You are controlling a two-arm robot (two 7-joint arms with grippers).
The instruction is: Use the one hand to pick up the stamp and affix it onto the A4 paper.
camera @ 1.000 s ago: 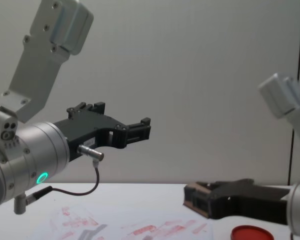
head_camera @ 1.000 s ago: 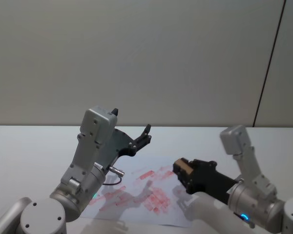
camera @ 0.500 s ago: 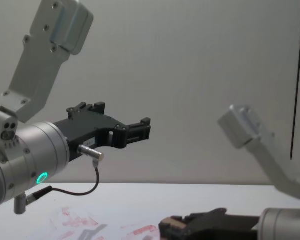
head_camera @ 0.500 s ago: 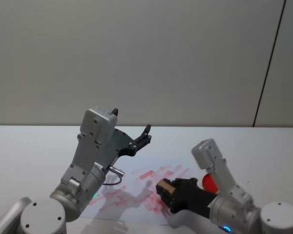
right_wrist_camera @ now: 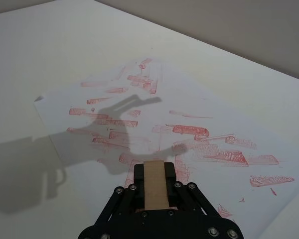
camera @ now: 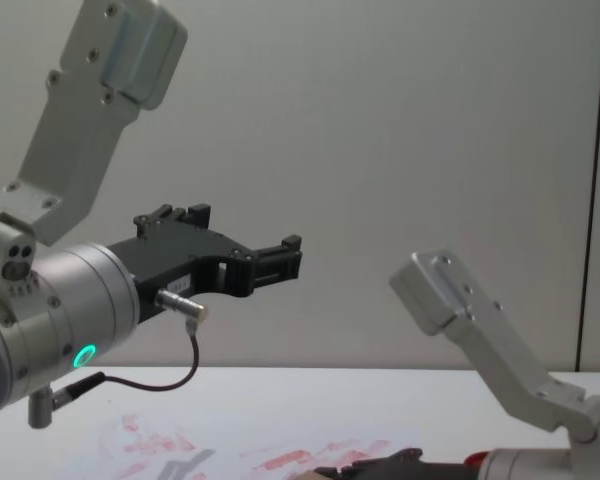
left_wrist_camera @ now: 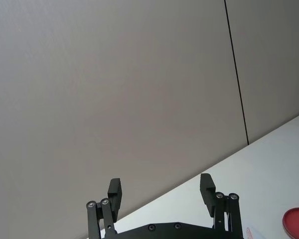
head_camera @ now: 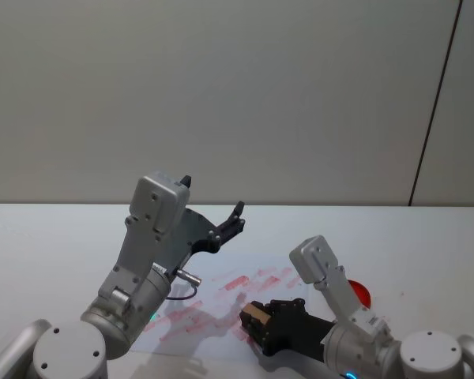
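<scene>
My right gripper (head_camera: 253, 320) is shut on the stamp (head_camera: 257, 314), a small tan wooden block. In the right wrist view the stamp (right_wrist_camera: 154, 190) sits between the black fingers, its end pointing at the A4 paper (right_wrist_camera: 164, 117). That white sheet is covered with smeared red marks. The stamp is low over the near part of the A4 paper (head_camera: 215, 294); I cannot tell whether it touches. My left gripper (head_camera: 235, 218) hangs open and empty high above the sheet's far left part. It is also in the chest view (camera: 280, 256) and the left wrist view (left_wrist_camera: 161, 191).
A round red ink pad (head_camera: 361, 294) lies on the white table to the right of the paper, behind my right arm's pale grey link (head_camera: 325, 276). The ink pad (left_wrist_camera: 296, 219) also appears in the left wrist view. A grey wall stands behind the table.
My right gripper has carried the stamp leftward and lower, from beside the ink pad to over the paper's near middle. The left arm has not moved.
</scene>
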